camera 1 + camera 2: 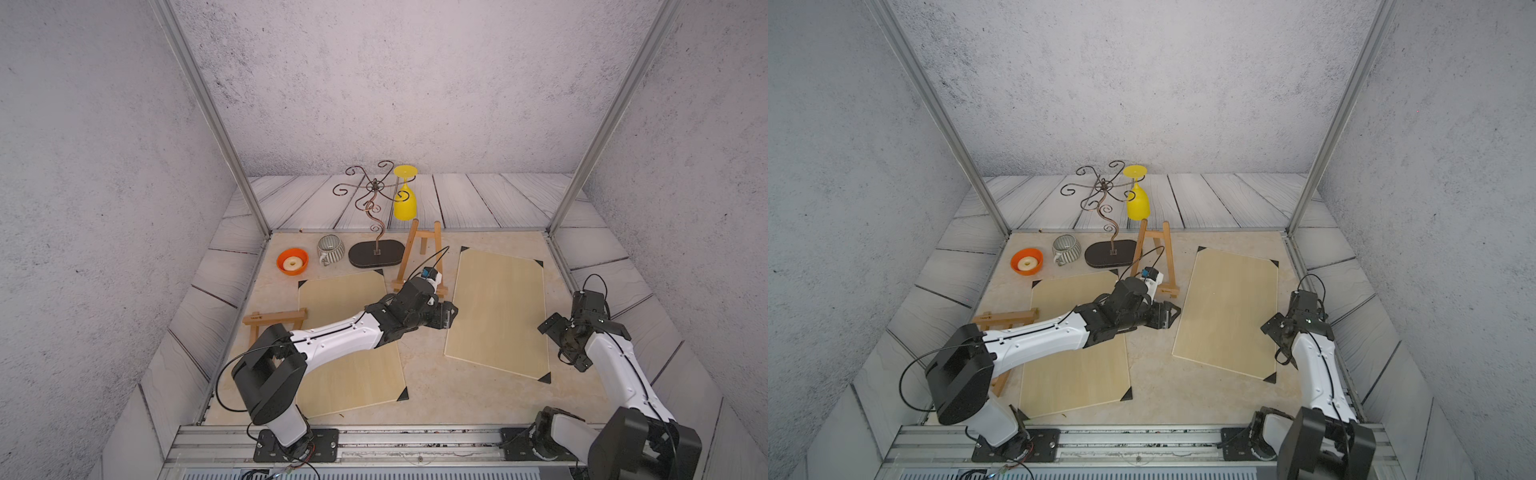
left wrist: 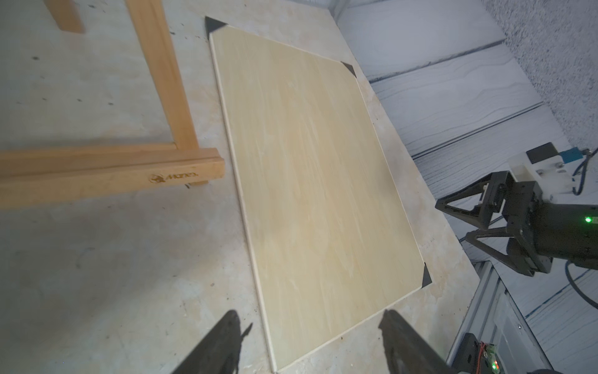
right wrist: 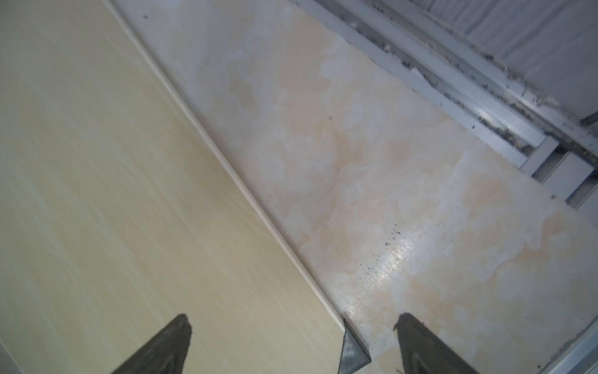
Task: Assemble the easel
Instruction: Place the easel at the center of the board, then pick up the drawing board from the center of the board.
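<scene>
A wooden easel frame stands at the middle back; its ledge shows in the left wrist view. A second easel piece sits at the left, partly under my left arm. Two pale boards with black corners lie flat, one on the right and one on the left. My left gripper is open and empty over the right board's left edge. My right gripper is open, with that board's right edge and black corner between its fingers.
At the back left stand an orange bowl with a ring in it, a striped mug and a curly metal rack with a yellow glass hanging upside down. Metal posts and rails frame the table.
</scene>
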`<state>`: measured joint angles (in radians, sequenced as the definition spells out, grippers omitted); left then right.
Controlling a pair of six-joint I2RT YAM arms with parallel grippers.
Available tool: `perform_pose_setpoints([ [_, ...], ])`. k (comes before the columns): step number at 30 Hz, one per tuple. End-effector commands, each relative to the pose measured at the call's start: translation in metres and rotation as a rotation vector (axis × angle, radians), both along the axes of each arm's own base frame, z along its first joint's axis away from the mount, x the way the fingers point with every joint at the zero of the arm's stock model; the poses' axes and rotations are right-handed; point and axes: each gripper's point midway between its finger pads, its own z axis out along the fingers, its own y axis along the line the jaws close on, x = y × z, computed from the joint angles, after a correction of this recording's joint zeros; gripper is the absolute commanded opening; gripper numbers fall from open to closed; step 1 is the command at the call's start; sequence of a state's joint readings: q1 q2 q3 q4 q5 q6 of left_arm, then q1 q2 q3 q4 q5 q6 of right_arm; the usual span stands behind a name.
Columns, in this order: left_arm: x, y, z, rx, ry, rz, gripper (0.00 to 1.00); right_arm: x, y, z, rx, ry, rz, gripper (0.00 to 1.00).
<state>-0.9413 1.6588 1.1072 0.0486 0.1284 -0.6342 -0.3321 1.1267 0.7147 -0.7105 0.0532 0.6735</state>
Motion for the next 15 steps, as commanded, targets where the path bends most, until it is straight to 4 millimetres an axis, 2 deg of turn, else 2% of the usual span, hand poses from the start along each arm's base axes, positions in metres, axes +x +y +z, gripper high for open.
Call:
perform_pose_setpoints([
  [1,-0.007,-0.012,-0.016,0.028,0.049,-0.039,0.71,0.008,0.012,-0.019,0.139,-0.021,-0.001,0.99],
  [4,-0.003,-0.018,-0.035,0.061,0.064,-0.036,0.72,0.008,0.013,-0.032,0.168,0.01,-0.002,0.99],
  [10,0.007,-0.019,-0.084,0.166,0.107,-0.001,0.72,0.004,0.011,-0.041,0.169,0.032,0.01,0.99],
  [15,0.008,-0.025,-0.111,0.212,0.166,0.014,0.72,0.001,0.014,-0.049,0.202,0.063,0.016,0.99],
])
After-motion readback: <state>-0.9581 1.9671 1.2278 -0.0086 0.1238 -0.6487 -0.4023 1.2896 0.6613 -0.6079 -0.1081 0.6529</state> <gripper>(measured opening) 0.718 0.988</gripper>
